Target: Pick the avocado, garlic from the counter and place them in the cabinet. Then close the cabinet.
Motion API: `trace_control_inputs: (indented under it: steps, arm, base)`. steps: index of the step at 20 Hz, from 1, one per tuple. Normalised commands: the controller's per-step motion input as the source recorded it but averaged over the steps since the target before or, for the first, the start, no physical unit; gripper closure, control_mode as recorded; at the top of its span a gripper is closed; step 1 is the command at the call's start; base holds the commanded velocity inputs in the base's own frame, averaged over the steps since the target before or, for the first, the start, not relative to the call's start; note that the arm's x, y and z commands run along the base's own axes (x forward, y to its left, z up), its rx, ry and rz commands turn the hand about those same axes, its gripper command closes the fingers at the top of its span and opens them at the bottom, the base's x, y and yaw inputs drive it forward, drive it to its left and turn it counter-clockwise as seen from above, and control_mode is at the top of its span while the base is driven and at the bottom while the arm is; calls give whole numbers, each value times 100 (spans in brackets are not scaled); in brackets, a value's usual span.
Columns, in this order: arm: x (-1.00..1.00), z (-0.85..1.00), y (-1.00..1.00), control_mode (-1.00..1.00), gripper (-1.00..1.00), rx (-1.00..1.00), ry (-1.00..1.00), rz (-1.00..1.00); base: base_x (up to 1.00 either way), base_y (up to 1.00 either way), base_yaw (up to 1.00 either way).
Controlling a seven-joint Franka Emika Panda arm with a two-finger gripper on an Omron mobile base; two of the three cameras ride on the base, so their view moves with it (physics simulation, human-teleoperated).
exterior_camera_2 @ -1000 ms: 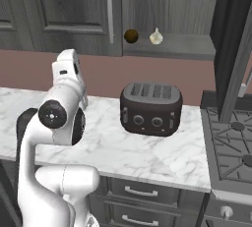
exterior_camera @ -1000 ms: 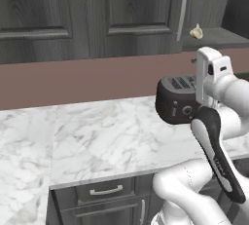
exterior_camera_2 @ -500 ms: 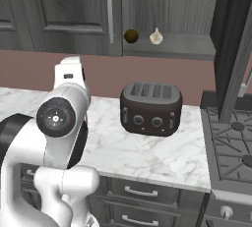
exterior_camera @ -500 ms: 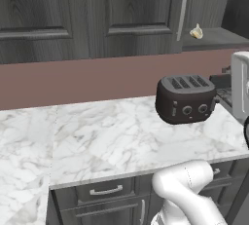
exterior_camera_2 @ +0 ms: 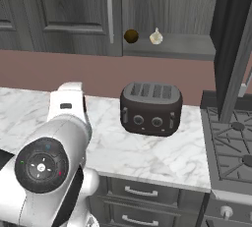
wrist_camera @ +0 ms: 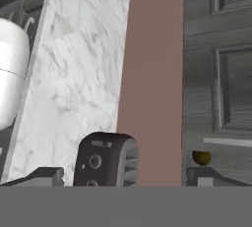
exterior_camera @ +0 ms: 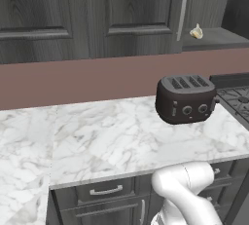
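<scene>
A white marble counter with grey veining runs under a dark wood-grain cabinet with a long silver bar handle. On its grey shelf the dull brown, egg-shaped avocado and the cream, pointed garlic sit just beside each other. A rounded dark toaster stands on the counter. The tool stands wide, holding nothing. Since a second ago the arm has swung out from in front of the toaster.
</scene>
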Motion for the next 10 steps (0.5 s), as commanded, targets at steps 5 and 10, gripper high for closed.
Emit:
trace_control_inputs:
  steps: [5,10]
  arm:
    - [-54,-61,-41,-100,-100,4,-15,-7]
    - [-36,-57,-51,-100,-100,10,-18,-10]
  base:
    - [0,0,0]
    - [0,0,0]
